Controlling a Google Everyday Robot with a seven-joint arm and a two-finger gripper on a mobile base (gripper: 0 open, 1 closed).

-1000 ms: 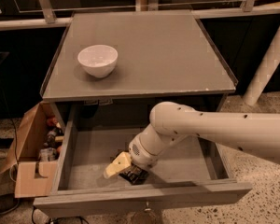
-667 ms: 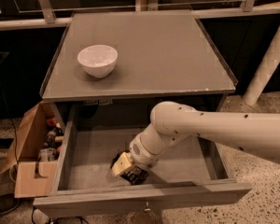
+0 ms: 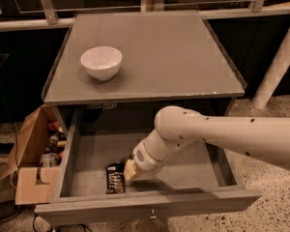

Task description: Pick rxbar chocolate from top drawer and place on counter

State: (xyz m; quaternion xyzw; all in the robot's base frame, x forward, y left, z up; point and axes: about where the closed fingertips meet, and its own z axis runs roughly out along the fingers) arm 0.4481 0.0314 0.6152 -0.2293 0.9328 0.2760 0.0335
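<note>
Open top drawer (image 3: 150, 208): rxbar chocolate (image 3: 115, 179) lies flat on its floor, near-left, close to the front panel. Hand (image 3: 130, 170) is low in the drawer, just right of the bar; grip state cannot tell. White bowl (image 3: 101, 62) sits on the table (image 3: 159, 47), left side.

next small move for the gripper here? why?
Probably: nudge the gripper slightly toward the cardboard box side, centre it over the rxbar chocolate, then lower. The gripper sits low in the top drawer, right beside the bar's edge rather than above it. The bar lies flat on the drawer floor near the front panel, not yet lifted toward the counter.
</note>
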